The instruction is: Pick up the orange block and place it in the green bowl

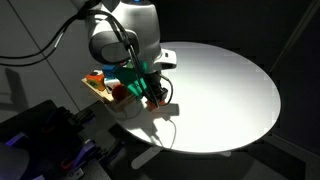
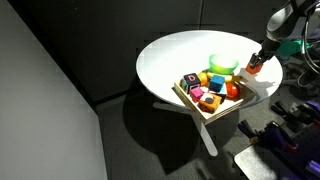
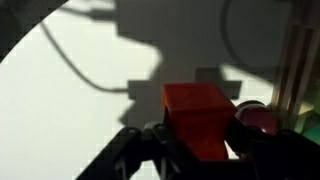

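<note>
My gripper [image 3: 197, 142] is shut on the orange block [image 3: 195, 115], which fills the space between the dark fingers in the wrist view. In an exterior view the gripper [image 2: 256, 64] holds the block [image 2: 254, 69] just beside the green bowl [image 2: 222, 63], near the edge of the table. The bowl stands behind the wooden tray. In an exterior view the gripper [image 1: 154, 93] hangs low over the white table, and the arm hides most of the bowl [image 1: 134, 72].
A flat wooden tray [image 2: 196, 110] with several coloured toy blocks lies on the round white table [image 2: 170, 55], next to the bowl; it also shows in an exterior view [image 1: 97, 90]. Dark equipment stands off the table's edge [image 2: 290, 135].
</note>
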`<state>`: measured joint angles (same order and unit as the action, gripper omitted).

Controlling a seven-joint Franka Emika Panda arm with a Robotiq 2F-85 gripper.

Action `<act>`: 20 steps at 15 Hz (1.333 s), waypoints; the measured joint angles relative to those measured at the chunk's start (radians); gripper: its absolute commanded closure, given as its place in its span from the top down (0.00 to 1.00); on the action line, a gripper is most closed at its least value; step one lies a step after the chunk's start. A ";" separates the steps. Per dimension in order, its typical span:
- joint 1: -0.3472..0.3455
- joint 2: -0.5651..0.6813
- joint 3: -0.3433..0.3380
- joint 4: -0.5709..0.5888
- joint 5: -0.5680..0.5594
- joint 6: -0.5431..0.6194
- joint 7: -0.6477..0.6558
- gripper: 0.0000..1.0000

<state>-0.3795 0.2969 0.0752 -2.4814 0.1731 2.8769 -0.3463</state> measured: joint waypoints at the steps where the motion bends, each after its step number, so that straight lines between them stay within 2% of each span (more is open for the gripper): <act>1: 0.000 -0.019 0.004 -0.003 0.009 -0.019 0.000 0.25; 6: 0.033 -0.111 0.012 -0.021 0.084 -0.097 -0.017 0.25; 13: 0.139 -0.229 -0.004 -0.037 0.224 -0.163 -0.055 0.25; 20: 0.244 -0.255 -0.028 -0.034 0.283 -0.167 -0.055 0.25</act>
<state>-0.1350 0.0420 0.0474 -2.5156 0.4558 2.7102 -0.4015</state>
